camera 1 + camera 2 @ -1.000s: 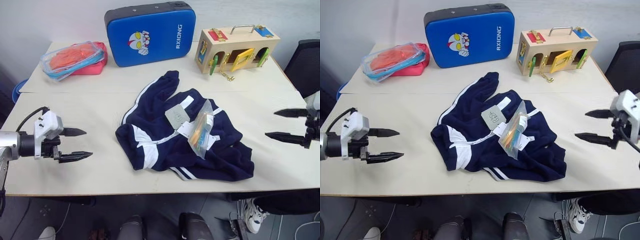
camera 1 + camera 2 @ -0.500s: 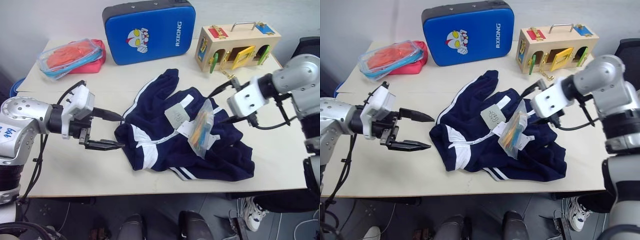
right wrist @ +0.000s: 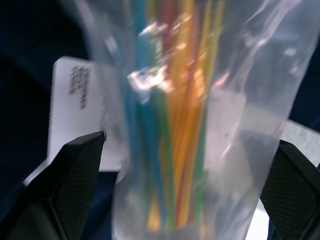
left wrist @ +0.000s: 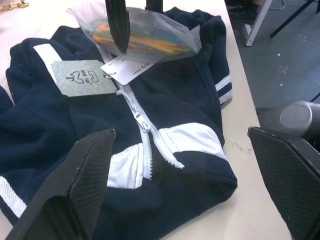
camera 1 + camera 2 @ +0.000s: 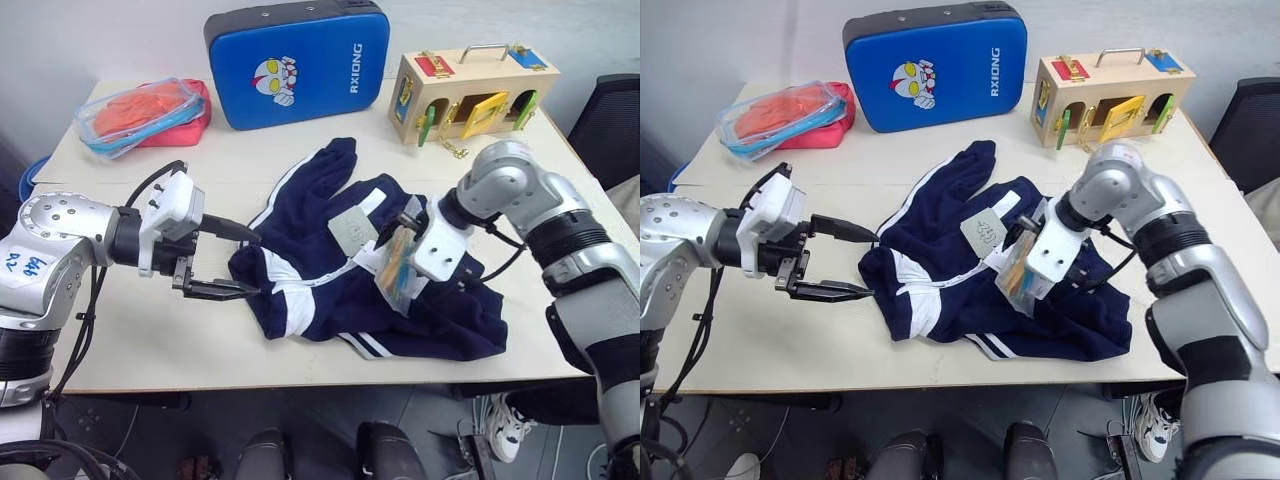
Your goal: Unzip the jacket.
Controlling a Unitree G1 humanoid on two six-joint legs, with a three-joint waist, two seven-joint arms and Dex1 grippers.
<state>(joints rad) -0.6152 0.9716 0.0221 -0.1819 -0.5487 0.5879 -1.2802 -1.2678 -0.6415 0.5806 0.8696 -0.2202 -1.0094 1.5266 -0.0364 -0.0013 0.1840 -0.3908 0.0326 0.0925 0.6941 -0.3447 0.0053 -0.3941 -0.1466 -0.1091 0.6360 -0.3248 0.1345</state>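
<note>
The navy jacket [image 5: 330,290] with white stripes lies crumpled in the middle of the table. Its white zipper [image 4: 146,145] runs down the front and looks closed, with a grey hang tag [image 4: 82,77] at its upper end. A clear bag of coloured sticks [image 5: 403,262] lies on the jacket. My left gripper [image 5: 250,265] is open and points level at the jacket's left edge, its fingertips above the fabric. My right gripper [image 3: 185,145] is open and points down, with its fingers either side of the bag. Whether they touch the bag I cannot tell.
A blue padded case [image 5: 295,65] with a cartoon face stands at the back. Right of it is a wooden latch box [image 5: 470,95]. A clear container of orange and red things [image 5: 140,115] sits back left. Bare table [image 5: 150,330] lies front left. A black chair [image 5: 610,120] stands at the right.
My right arm swung in from the table's right edge, rolled over and came down over the bag. My left gripper moved right to the jacket's edge, then held still.
</note>
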